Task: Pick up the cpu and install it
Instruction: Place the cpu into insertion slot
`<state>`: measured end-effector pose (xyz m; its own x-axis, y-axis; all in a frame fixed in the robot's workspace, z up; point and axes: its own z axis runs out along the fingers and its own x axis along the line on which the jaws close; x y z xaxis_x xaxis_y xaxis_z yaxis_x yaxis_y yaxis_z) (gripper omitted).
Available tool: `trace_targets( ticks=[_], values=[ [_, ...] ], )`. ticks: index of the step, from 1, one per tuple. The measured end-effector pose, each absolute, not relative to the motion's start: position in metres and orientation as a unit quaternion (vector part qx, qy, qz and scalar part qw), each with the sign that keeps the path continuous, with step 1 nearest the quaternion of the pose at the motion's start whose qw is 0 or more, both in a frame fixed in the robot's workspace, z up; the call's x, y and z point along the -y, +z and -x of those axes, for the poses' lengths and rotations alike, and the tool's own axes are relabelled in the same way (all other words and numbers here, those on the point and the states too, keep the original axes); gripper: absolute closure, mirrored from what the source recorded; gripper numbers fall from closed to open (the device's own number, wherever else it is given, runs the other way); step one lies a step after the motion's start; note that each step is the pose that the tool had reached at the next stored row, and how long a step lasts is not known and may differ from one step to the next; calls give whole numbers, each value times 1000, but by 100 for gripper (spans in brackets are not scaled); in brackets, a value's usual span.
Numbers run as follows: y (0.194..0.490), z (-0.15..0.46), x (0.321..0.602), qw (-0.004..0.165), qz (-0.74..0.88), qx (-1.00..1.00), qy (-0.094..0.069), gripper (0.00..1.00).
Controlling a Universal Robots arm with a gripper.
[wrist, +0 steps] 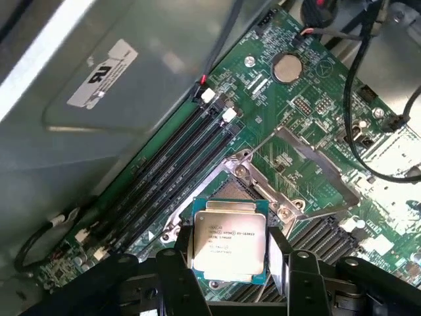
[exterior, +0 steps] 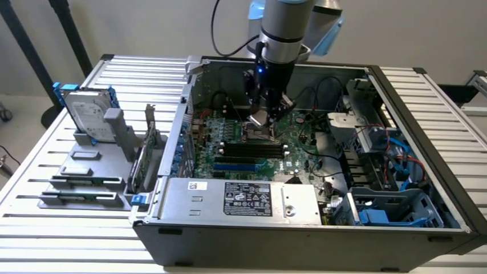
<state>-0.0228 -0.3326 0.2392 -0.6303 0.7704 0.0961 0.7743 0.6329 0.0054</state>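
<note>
A slatted table (exterior: 45, 228) carries an open case (exterior: 304, 240), its near wall closest to the exterior view. Just behind that wall lies the power supply (exterior: 243, 197), grey with a dark label on top. At the near corner on the exterior view's right sits a cage with blue parts (exterior: 380, 214).

On the exterior view's left, outside the case, a grey tray (exterior: 76, 200) holds a hard drive (exterior: 88, 117) standing upright in a blue frame at its far end.

Farther in, the green motherboard (exterior: 297, 148) covers the case floor. The black RAM slots (wrist: 177, 164) run between the power supply and the socket (wrist: 227, 191), whose metal frame (wrist: 316, 164) is swung open (a coin battery (wrist: 286, 67) shows beyond it).

The cpu (wrist: 229, 240) is directly over the socket, silvery top with printed text facing up and a green rim around it. The gripper (exterior: 263, 117) is clamped on it, a black finger (wrist: 177, 270) pressed against each of two opposite edges. Whether the chip touches the socket cannot be told; in the exterior view it looks slightly tilted, just above it.

The arm (exterior: 283, 28) comes down into the case from the far side, with a black cable looping behind it.
</note>
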Motion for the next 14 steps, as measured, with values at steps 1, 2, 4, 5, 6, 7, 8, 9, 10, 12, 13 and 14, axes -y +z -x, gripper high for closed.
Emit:
trace_targets(
  ticks=[1,2,4,5,6,7,8,9,10,12,13,14],
  values=[
    [239,23,333,43,435,899,-23,46],
    [238,23,333,43,443,895,-23,46],
    [236,23,333,44,458,887,-23,46],
    [236,23,333,45,467,883,-23,46],
    [235,23,333,45,474,879,-23,46],
    [234,23,333,46,482,875,-23,46],
    [233,23,333,46,489,871,-23,46],
    [233,23,333,47,496,867,-23,46],
    [232,23,333,47,504,862,-23,46],
    [231,23,333,48,519,853,-23,46],
    [230,23,333,49,526,849,-23,46],
    [229,23,333,49,534,844,-23,46]
  ],
)
